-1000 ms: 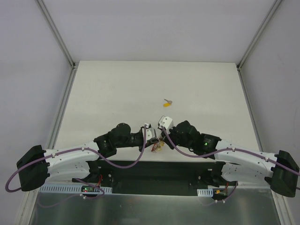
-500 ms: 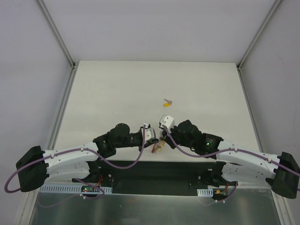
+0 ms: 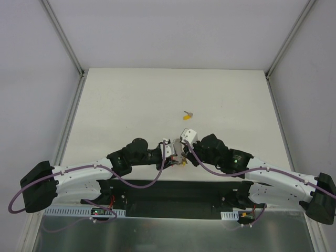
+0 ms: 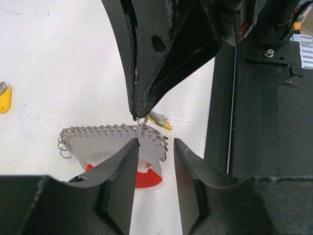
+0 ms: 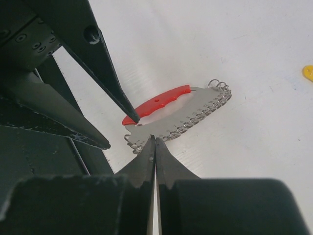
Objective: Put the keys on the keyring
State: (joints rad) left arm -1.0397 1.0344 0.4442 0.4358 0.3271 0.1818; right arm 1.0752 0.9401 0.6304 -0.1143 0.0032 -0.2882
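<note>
The keyring (image 4: 105, 139) is a grey plate edged with several small wire rings and a red curved loop (image 5: 157, 103). It hangs above the table's near edge. My right gripper (image 5: 154, 139) is shut, its tips pinching a thin wire ring at the plate's edge. In the left wrist view the right gripper (image 4: 141, 115) comes down from above. My left gripper (image 4: 154, 143) is open, its fingers astride the plate's near edge, with nothing between them. A yellow-headed key (image 4: 159, 120) lies just behind the right tips. A loose key (image 3: 187, 112) lies farther out on the table.
The black base plate (image 4: 264, 122) borders the table just right of the keyring. In the top view both wrists crowd over the keyring (image 3: 177, 160) and hide most of it. White walls and metal frame posts enclose the table.
My left gripper has gone from shut to open. Both wrists have stayed about in place over the keyring. The right gripper stays shut.
</note>
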